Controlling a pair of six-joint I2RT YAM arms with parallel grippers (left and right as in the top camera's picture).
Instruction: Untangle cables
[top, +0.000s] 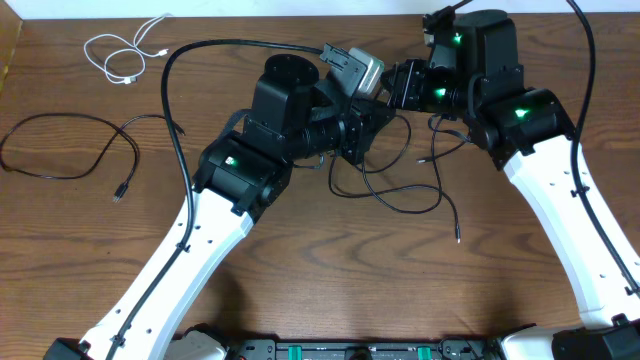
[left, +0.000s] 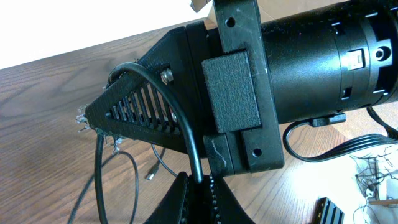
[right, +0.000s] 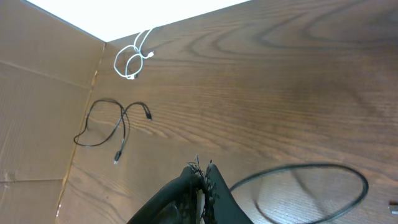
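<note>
Now the left gripper is closed on a black cable by the black tangle between the arms. The right gripper is closed too; the white cable lies well apart.

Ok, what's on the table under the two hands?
Tangled black cables loop out across the table beneath them; where the strands cross directly underneath is covered.

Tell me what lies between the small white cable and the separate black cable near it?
Only bare wooden table separates the white cable from the black cable; overhead and right wrist views show it.
</note>
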